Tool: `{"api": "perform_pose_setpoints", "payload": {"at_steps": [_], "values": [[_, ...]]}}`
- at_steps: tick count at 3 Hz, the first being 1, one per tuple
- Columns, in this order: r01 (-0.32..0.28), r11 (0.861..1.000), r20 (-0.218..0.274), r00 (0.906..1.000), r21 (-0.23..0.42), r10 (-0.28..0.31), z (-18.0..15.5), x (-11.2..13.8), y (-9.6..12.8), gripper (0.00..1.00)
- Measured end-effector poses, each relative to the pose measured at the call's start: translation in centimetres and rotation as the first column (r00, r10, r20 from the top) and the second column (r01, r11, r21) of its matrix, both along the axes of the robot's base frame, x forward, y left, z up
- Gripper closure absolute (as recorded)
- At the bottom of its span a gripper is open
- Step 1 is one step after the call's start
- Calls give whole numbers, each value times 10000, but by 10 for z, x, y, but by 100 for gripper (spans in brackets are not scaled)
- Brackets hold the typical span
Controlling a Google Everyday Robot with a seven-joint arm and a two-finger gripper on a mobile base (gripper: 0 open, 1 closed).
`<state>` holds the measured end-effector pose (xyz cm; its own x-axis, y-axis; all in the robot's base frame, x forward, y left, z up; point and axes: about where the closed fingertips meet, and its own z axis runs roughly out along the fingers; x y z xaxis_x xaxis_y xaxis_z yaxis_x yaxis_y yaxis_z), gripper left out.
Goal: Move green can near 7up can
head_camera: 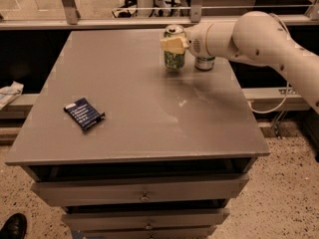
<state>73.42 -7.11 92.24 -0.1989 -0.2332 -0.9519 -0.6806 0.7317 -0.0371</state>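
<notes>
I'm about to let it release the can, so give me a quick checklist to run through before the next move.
1. End effector gripping the green can: ok, it is closed across the can's upper part.
2. Green can upright: ok.
3. Green can near the 7up can: ok, it stands just left of it with a narrow gap.
4. Green can's base resting on the table: cannot tell.
5. 7up can upright: ok, though the arm hides its top.
6. Blue packet out of the way: ok, it lies far off at the front left.
</notes>
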Motion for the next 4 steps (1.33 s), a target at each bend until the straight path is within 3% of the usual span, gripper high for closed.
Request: {"api": "perform_pose_setpoints", "payload": {"at_steps": [2,3,4], "values": [[1024,9947,-144,9946,-112,-1026,18,-53,-87,100],[1355,9908,-234,9905,18,-1355,19,-74,-112,100],[1480,9883,-261,9888,361,-1471,11,-81,-121,100]]}}
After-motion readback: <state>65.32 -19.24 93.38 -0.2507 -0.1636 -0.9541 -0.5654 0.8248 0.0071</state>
